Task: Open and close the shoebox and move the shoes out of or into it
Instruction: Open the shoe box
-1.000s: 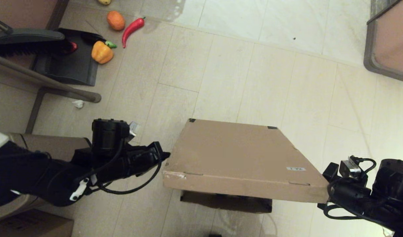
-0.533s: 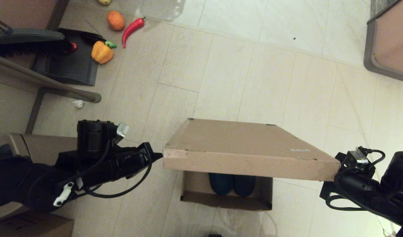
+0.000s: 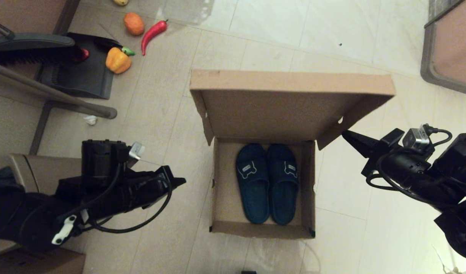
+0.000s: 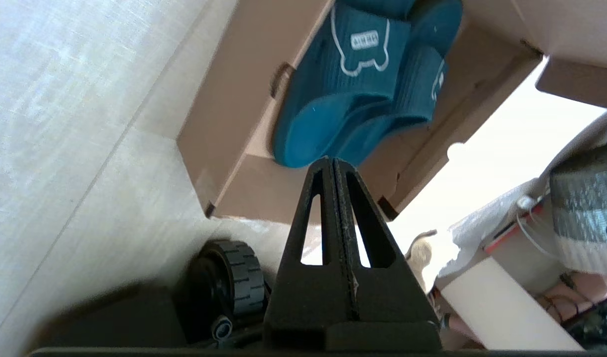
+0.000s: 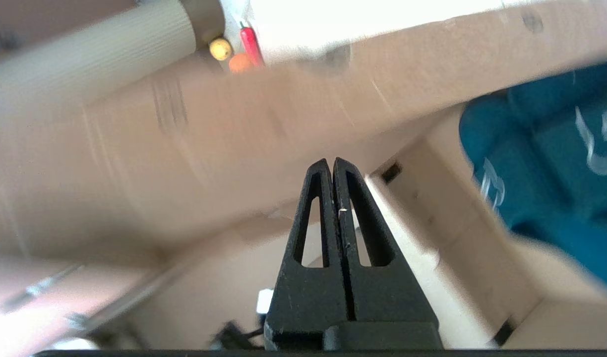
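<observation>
The brown shoebox (image 3: 218,182) sits open on the floor, its flap lid (image 3: 278,110) standing up at the far side. Inside lie the two navy slide sandals (image 3: 266,182) side by side, white emblems on their straps; they also show in the left wrist view (image 4: 353,89) and the right wrist view (image 5: 541,163). My left gripper (image 3: 181,182) is shut and empty, a little left of the box. My right gripper (image 3: 347,135) is shut and empty, just beside the lid's right side flap (image 3: 341,125); contact with it cannot be told.
A dustpan (image 3: 78,72) with a brush, a yellow pepper (image 3: 118,60), a red chilli (image 3: 153,33) and an orange (image 3: 134,23) lie on the floor at far left. A chair leg (image 3: 54,95) and a darker carton (image 3: 35,260) are on the left. A grey-framed panel (image 3: 450,49) sits far right.
The lid has swung from partly open to standing up, uncovering both sandals. My right gripper rose and moved inward with the lid's edge; my left gripper drew back slightly leftward.
</observation>
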### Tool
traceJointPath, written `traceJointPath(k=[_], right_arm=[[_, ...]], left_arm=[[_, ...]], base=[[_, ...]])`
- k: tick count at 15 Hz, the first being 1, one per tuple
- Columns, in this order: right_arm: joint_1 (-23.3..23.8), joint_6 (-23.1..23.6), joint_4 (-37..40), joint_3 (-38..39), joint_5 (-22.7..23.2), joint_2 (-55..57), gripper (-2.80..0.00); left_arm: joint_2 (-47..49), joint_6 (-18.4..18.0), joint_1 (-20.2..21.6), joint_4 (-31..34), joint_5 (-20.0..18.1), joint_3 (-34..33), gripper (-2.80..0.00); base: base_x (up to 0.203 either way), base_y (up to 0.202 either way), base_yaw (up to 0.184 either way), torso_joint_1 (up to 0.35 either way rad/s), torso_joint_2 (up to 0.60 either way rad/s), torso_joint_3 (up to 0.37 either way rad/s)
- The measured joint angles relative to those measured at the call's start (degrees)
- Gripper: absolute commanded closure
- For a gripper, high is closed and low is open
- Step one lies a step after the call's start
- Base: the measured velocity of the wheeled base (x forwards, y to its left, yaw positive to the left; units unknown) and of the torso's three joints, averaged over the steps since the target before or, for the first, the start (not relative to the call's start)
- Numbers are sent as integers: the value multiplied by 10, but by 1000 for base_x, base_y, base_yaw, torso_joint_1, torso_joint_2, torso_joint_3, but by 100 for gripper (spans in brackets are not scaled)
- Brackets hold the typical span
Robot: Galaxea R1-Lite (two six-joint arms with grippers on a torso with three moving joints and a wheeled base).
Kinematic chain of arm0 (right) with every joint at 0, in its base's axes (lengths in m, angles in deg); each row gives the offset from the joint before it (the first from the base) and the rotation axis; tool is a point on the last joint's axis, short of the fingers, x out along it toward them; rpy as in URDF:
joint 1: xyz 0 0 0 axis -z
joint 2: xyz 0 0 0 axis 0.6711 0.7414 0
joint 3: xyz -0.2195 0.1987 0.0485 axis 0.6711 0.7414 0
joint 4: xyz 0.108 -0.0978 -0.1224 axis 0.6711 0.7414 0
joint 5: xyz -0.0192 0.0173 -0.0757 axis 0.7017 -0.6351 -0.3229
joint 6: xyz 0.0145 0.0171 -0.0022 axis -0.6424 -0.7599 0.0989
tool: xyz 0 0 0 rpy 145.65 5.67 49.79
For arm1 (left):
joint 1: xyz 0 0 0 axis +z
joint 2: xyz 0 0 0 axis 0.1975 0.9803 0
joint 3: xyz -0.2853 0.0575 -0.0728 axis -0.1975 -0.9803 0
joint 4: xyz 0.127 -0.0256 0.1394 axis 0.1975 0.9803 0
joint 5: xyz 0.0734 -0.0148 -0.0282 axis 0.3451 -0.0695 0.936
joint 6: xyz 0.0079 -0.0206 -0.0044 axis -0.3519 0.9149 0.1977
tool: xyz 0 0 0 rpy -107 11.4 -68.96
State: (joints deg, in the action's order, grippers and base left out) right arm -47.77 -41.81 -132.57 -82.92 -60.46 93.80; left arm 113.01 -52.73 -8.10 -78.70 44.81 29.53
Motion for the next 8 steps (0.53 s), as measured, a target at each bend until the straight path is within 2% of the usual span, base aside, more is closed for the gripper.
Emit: traceJointPath(k=[2,4,6,8], right_arm=[[-1,61,0,-10,1,5,0],[-9,145,4,-1,1,7,0],[-18,249,55,23,1,-3,0],[-27,383,154,50,-3,-27,0]], left_arm=[[-5,0,14,-2,0,4,0],[-18,-1,34,-2,1,8,0],[-40,-1,68,-2,21,5,0],[-71,0,114,-2,41,-11,0]], base=[[0,0,0,0,0,0],[0,0,0,0,0,0],[0,0,0,0,0,0],[0,0,0,0,0,0]])
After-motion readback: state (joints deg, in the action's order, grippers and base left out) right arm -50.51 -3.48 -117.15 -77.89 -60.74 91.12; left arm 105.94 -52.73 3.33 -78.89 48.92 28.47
